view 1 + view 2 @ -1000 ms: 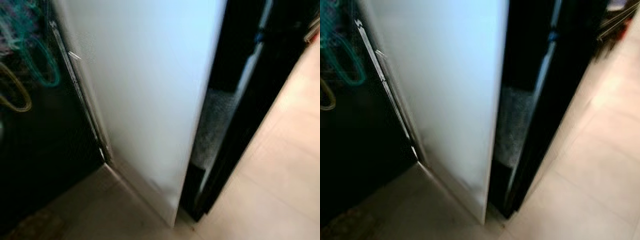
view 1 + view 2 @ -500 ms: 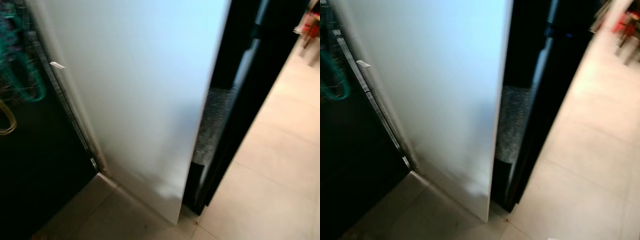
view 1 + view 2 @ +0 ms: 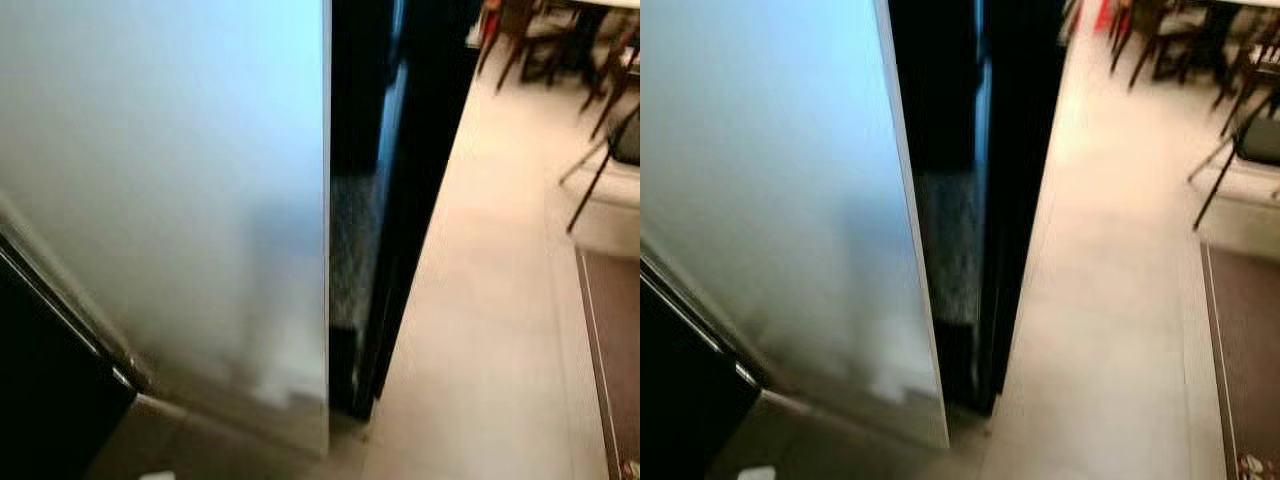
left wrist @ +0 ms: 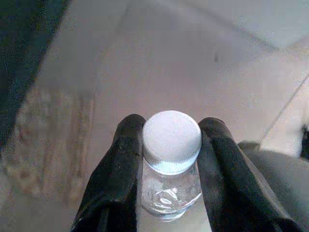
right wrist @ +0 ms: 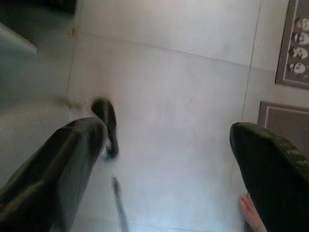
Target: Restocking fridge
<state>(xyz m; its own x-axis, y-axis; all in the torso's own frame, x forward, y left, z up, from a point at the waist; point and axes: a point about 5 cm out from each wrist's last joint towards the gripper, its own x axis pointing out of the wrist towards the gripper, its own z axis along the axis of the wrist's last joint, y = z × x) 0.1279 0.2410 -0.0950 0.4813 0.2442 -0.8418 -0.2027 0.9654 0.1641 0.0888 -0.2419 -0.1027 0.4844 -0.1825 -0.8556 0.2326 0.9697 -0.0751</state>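
While the head camera looks down along a tall white fridge door (image 3: pixel 170 200) standing beside a dark narrow gap (image 3: pixel 350 260), the left pincer (image 4: pixel 170 145) is clamped on a small clear bottle (image 4: pixel 171 186) just under its white ribbed cap (image 4: pixel 172 141), one black finger on each side of the neck. Below the bottle lies pale tiled floor (image 4: pixel 193 58). The right pincer (image 5: pixel 169 159) hangs with its two fingers wide apart above the same pale tiles, holding nothing, with the corner of a grey rug (image 5: pixel 285 121) near one finger. Off to the right in the head views stand dark chairs (image 3: pixel 1160 45) and a brown mat (image 3: pixel 1245 350).
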